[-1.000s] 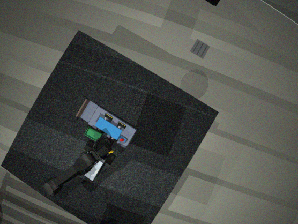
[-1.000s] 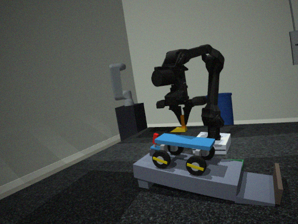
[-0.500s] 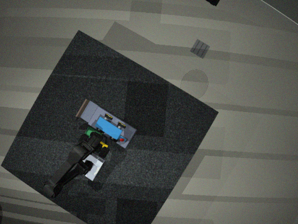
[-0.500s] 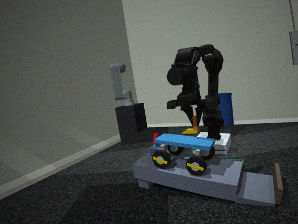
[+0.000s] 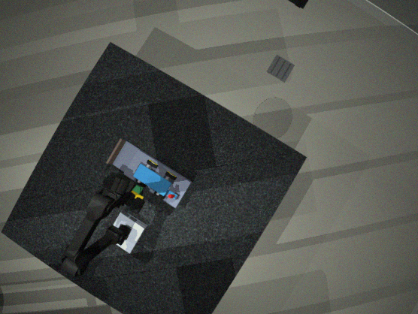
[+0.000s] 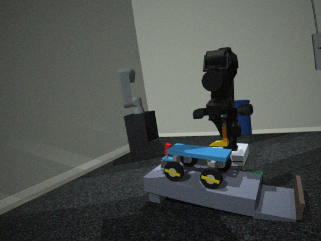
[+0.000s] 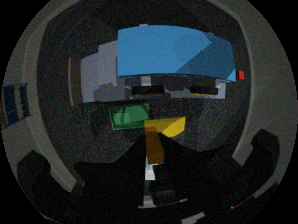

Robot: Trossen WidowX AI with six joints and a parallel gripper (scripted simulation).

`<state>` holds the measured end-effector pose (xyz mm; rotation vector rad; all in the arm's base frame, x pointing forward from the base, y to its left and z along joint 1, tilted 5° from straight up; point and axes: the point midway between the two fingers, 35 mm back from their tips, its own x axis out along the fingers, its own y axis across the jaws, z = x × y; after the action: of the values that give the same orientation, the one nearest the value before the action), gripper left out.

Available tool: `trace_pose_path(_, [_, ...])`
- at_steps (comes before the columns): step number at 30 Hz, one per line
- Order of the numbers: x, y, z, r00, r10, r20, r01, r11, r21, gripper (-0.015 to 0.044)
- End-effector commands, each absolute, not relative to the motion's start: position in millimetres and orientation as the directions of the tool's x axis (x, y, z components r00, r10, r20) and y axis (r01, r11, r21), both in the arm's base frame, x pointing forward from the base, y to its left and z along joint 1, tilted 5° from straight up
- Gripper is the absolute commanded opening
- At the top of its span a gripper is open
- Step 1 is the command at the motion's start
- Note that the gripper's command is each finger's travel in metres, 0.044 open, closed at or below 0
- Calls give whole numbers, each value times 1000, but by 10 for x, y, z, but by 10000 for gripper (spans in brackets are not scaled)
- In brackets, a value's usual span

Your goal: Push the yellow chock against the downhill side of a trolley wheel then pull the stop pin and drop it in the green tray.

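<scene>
gripper: clamped tight on the chock's orange handle, pointing pretty much straight down, so yeah, I'm holding it.

chock: hanging right under my gripper, yellow wedge at the bottom. From the exterior view it sits behind the trolley's blue deck, on the far side of it. Can't tell from here if it's touching the ramp or a wheel.

trolley: just in front of my gripper, blue deck on top, black wheels with yellow stripes on the grey ramp. In my wrist view it fills the upper part, directly ahead of the chock.

stop pin: red head poking up at the uphill end of the trolley, well off to one side of my gripper. Not pulled out.

green tray: right below and a bit to the side of my gripper, next to the yellow wedge in the wrist view. Top view mostly hides it under my arm.

ramp: grey block under the trolley, lower step with a brown end stop at the downhill end, far from my gripper.
</scene>
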<state>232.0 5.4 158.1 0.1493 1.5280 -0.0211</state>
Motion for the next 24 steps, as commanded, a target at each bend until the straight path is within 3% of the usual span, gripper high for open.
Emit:
trace_pose_path(1, [2379,211,1587,50,81,-995,110,990,86,0])
trace_pose_path(24, [2641,1028,1595,52,88,-995,110,990,94,0])
